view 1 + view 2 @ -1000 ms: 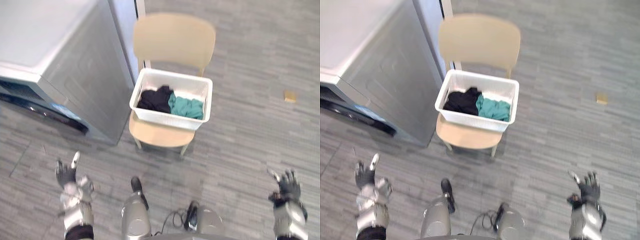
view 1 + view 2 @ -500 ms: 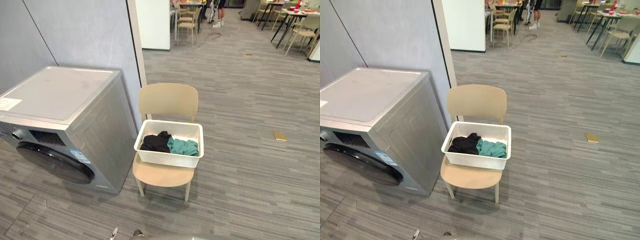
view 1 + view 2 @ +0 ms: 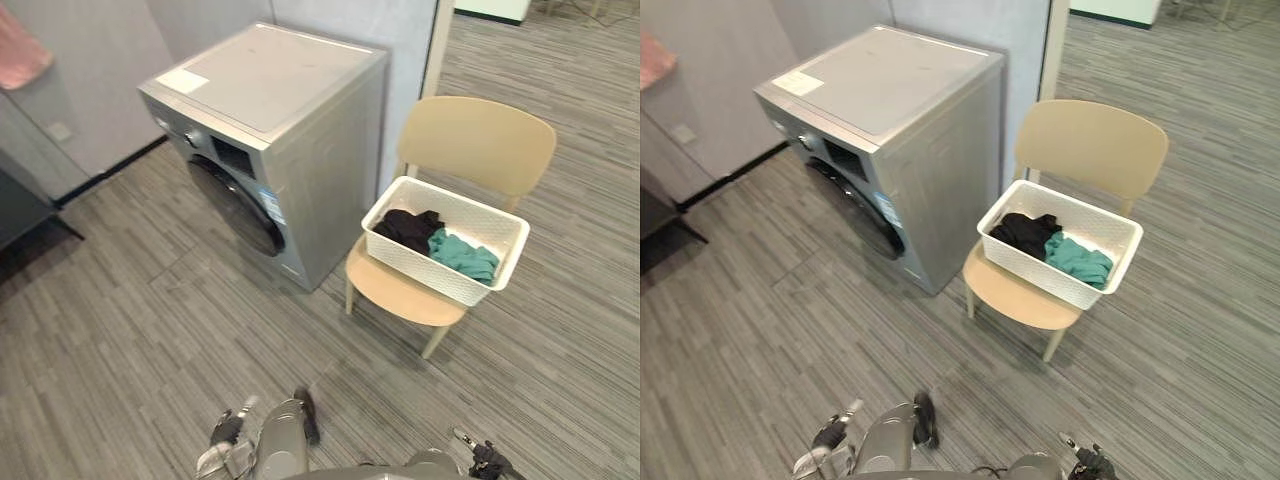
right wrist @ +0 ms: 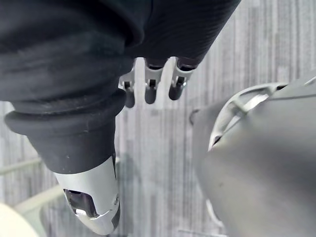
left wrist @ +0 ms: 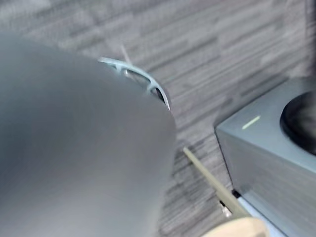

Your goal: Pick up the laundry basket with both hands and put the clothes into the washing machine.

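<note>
White laundry basket (image 3: 432,274) on beige chair (image 3: 478,140) right beside washing machine (image 3: 270,85), black and teal clothes (image 3: 440,240) inside. Right hand (image 4: 151,88) well short of machine, fingers relaxed, empty. Left hand (image 3: 226,446) likewise low, open and empty.

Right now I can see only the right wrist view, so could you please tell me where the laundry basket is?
Observer: The white laundry basket sits on the seat of a tan chair, ahead and to the robot's right.
Operator: Thank you. What is inside it?
Observer: A black garment and a teal garment lie side by side in it.
Operator: And where is the washing machine?
Observer: The washing machine stands beside the chair, on the robot's left of it, and its round front door looks shut.
</note>
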